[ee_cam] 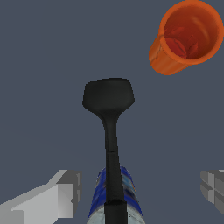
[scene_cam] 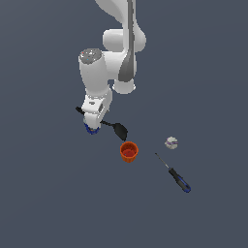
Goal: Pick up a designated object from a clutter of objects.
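The black spatula (scene_cam: 114, 126) lies on the grey floor, its flat blade toward the orange cup. In the wrist view the spatula (ee_cam: 109, 98) shows blade and slim handle, and the handle runs over the blue-and-white can (ee_cam: 98, 197). My gripper (scene_cam: 92, 123) hangs over the handle end, right above the can (scene_cam: 90, 129). In the wrist view the gripper (ee_cam: 139, 188) is open, with one finger (ee_cam: 61, 197) on each side of the handle and can, touching neither. It holds nothing.
The orange cup (scene_cam: 129, 151) stands upright just past the blade and also shows in the wrist view (ee_cam: 188, 37). A whitish ball (scene_cam: 171, 143) and a screwdriver (scene_cam: 175, 175) with a blue-black handle lie toward the exterior view's right.
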Robot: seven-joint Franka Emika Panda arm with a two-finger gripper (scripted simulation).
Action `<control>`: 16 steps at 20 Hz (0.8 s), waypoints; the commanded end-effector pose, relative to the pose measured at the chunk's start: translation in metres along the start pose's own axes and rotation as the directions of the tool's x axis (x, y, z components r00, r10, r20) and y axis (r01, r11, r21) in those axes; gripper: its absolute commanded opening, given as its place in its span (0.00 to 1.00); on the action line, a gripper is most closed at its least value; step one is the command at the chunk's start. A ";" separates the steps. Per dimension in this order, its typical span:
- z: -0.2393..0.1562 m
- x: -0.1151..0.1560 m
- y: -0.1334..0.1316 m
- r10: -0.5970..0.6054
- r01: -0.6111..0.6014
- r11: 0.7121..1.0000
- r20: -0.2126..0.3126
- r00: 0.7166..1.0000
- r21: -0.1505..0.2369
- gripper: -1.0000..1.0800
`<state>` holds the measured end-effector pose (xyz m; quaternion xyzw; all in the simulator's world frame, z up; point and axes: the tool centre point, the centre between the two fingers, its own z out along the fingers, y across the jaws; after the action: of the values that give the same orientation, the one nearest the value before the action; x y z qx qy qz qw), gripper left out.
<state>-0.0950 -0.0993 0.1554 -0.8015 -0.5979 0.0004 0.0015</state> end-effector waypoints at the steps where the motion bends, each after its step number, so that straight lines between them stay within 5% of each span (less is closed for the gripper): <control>1: 0.004 -0.004 -0.003 -0.042 0.042 0.999 0.000 0.999 -0.001 0.96; 16: 0.012 -0.012 -0.011 -0.129 0.129 0.992 0.001 0.992 -0.003 0.96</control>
<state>-0.1090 -0.1075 0.1433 -0.7612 -0.6486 0.0001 0.0001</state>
